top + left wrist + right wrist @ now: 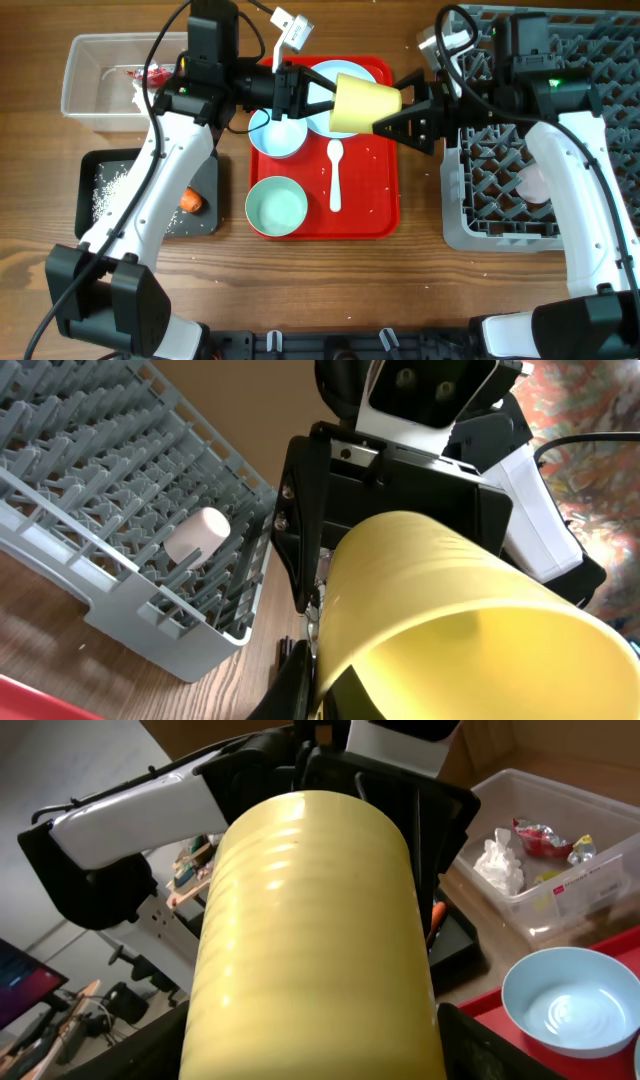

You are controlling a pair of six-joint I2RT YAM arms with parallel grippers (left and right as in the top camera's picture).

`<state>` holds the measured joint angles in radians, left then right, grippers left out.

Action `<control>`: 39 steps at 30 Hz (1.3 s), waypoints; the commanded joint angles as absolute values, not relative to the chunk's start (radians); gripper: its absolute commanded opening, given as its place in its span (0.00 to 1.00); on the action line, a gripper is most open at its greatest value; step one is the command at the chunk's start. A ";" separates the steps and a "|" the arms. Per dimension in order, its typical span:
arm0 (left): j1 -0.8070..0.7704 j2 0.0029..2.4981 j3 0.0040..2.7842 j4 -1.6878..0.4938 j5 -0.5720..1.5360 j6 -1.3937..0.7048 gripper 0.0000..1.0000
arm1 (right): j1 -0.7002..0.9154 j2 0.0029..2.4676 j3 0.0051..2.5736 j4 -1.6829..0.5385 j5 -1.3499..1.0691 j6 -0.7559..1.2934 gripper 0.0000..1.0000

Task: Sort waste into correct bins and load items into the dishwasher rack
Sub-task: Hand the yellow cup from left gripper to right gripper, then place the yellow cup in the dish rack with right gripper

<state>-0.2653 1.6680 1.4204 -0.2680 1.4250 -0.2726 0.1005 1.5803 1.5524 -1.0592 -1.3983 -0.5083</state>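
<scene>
Yellow cup (365, 103) hangs over the red tray (375, 200), rim pinched by the left gripper (332, 100); right gripper (385, 122) straddles it, clamp uncertain. I'd confirm its hold before the left lets go.

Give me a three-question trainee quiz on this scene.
1. True or false: the pink cup sits in the rack.
2. Which holds the carrot? A: black bin. B: clear tub.
3. Fill in: the spoon lies on the red ____.
Key: 1 true; 2 A; 3 tray.
</scene>
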 commanded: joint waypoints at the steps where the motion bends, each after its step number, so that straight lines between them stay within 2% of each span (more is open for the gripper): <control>1: -0.262 1.660 1.429 -0.266 1.450 -0.278 0.04 | 0.103 1.584 1.544 -1.004 -1.451 -0.453 0.76; 7: -0.262 1.660 1.429 -0.266 1.450 -0.278 0.04 | 0.103 1.584 1.544 -0.991 -1.450 -0.438 0.75; 8: -0.262 1.660 1.429 -0.266 1.450 -0.278 0.04 | 0.103 1.584 1.544 -0.991 -1.450 -0.438 0.70; 9: -0.262 1.660 1.429 -0.266 1.450 -0.278 0.04 | 0.103 1.584 1.544 -0.991 -1.450 -0.438 0.54; 11: -0.262 1.660 1.429 -0.266 1.450 -0.278 0.04 | 0.103 1.584 1.544 -0.992 -1.450 -0.438 0.41; 12: -0.262 1.660 1.429 -0.266 1.450 -0.278 0.04 | 0.103 1.584 1.544 -0.992 -1.450 -0.437 0.40; 14: -0.262 1.660 1.429 -0.266 1.450 -0.278 0.13 | 0.103 1.584 1.544 -0.992 -1.450 -0.437 0.40; 22: -0.262 1.660 1.429 -0.266 1.449 -0.278 0.26 | 0.103 1.584 1.544 -0.992 -1.450 -0.433 0.40; 30: -0.262 1.661 1.429 -0.276 1.397 -0.277 0.33 | 0.103 1.584 1.544 -0.991 -1.449 -0.426 0.40; 34: -0.262 1.661 1.429 -0.361 1.259 -0.276 0.40 | 0.102 1.584 1.544 -0.991 -1.430 -0.419 0.40; 39: -0.262 1.662 1.429 -0.525 0.963 -0.269 0.51 | 0.070 1.584 1.544 -0.991 -1.428 -0.415 0.40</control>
<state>-0.2661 1.6680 1.4231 -0.4652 1.2190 -0.2760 0.0860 1.5860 1.5478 -0.9932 -1.3785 -0.4164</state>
